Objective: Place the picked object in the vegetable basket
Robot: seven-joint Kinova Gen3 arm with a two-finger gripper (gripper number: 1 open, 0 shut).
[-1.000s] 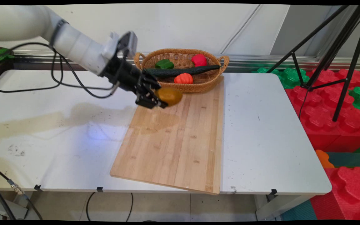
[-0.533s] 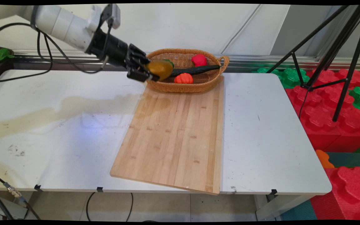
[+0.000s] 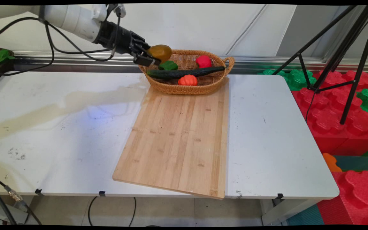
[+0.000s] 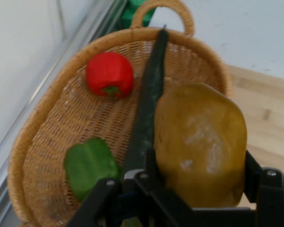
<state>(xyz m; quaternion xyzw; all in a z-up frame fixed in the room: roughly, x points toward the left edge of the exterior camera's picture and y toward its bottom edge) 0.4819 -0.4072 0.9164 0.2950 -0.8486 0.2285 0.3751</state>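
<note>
No writing can be read. The black two-finger gripper (image 3: 150, 58), its jaws clamped on a brownish-yellow potato-shaped lump (image 3: 160, 52), has risen from above the bamboo cutting board (image 3: 177, 140) to the oval wicker basket's (image 3: 184, 89) left rim, above the worktop (image 3: 59, 127).

I see my gripper (image 4: 199, 182) clamped on a brownish-yellow potato (image 4: 200, 144) above a wicker basket (image 4: 42, 127). In the basket, a red pepper (image 4: 110, 74) lies at 11 o'clock, a green pepper (image 4: 89, 166) at 8 o'clock, and 1 dark cucumber (image 4: 149, 99) runs to the right of them.
</note>
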